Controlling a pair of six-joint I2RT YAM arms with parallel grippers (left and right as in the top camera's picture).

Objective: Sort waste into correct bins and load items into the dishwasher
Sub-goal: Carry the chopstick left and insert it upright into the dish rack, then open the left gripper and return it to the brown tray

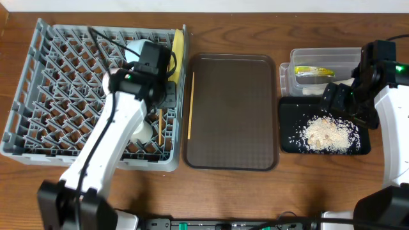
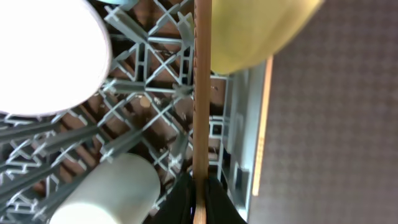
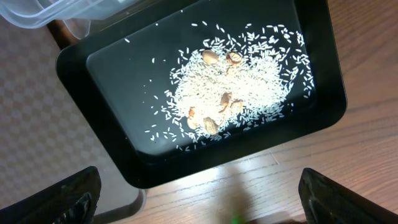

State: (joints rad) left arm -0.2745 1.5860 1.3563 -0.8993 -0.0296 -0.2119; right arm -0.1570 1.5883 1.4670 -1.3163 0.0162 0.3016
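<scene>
**LEFT GRIPPER: CLENCHED ON ONE CHOPSTICK, OVER THE RACK**

1. Left gripper (image 2: 199, 194). The jaws are pinched tight on the near end of a thin wooden chopstick (image 2: 201, 93), which runs straight out from the fingers across the square grey plastic dish rack (image 1: 38, 96). I judge the end grip suits the job, since it leaves the whole length free to drop between pegs.

2. Round yellow plate (image 1: 177, 46). It stands on edge at the rack wall nearest the serving tray, propped by the pegs. The held chopstick passes just beside it.

3. White bowl (image 2: 43, 56) and small white cup (image 2: 112, 190). Both are seated in the rack, on the side of the held chopstick away from the plate in my left wrist view.

4. Second thin wooden chopstick (image 1: 189, 105). It lies loose along the edge of the large brown serving tray (image 1: 230, 128), on the side next to the rack. It is not yet loaded.

5. Right gripper (image 3: 199, 186). The fingers are spread wide with nothing in them, above the shallow black rectangular tray (image 3: 118, 74). Loose whitish rice scraps (image 3: 236, 87) with a few brown bits are heaped in that tray.

6. Clear rectangular plastic tub (image 1: 323, 54). It stands just behind the black tray and holds the green-and-yellow plastic wrapper (image 1: 313, 71). Something white lies beside the wrapper, and I cannot identify it.

Judgement: the waste looks sorted, and the two chopsticks are what remain to load.
</scene>
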